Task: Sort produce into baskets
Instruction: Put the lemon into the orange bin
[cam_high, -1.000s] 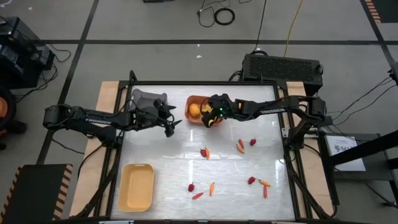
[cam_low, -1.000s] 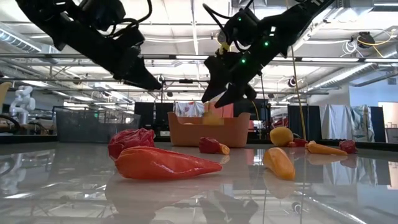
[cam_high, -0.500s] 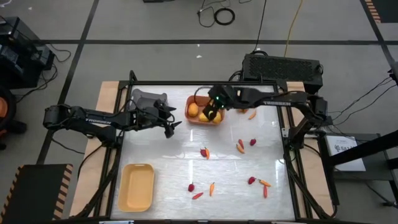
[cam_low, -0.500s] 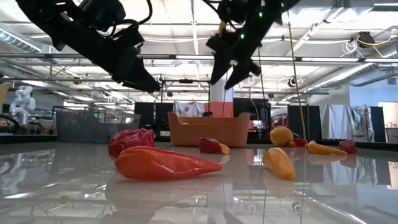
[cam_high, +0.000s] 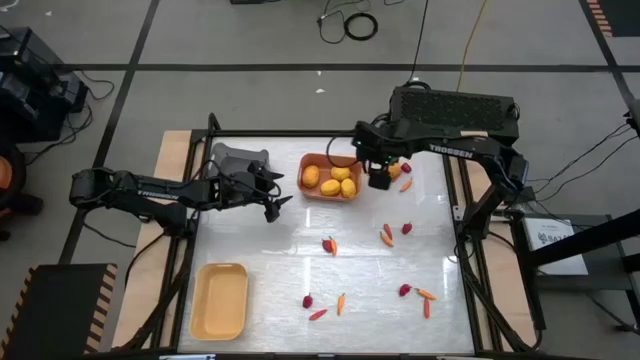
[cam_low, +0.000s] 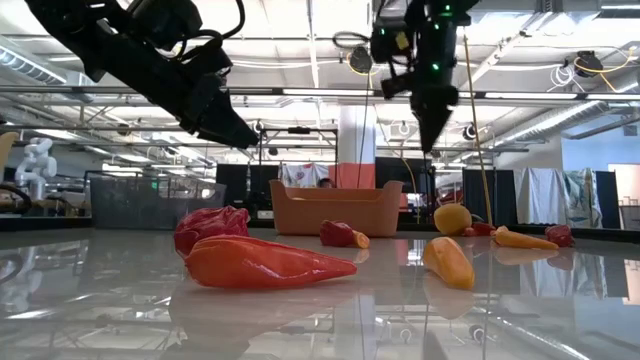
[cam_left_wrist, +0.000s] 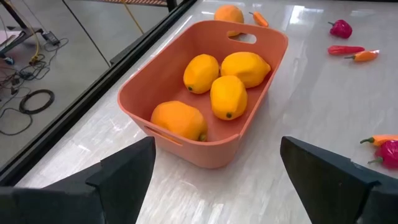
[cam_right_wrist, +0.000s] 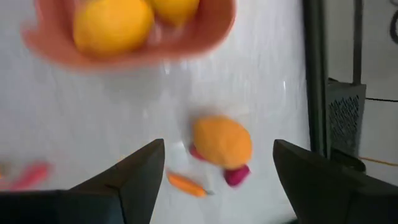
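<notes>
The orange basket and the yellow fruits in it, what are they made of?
The orange basket looks like matte moulded plastic: smooth rounded walls, cut-out handle. The yellow fruits seem like toy plastic or foam, evenly coloured with a slight sheen; which one is unclear.

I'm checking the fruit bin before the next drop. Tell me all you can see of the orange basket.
The orange basket is a shallow, smooth plastic bin with rounded corners and a slot handle at each end. It sits upright on the white table near the far edge, holding four yellow-orange fruits. Nothing grips it; a fifth fruit lies outside, beyond its far end.

Both arms were matte black, jointed, with white lettering on the links; right arm (cam_high: 440, 150) carried green lights, thin black cables.
</notes>
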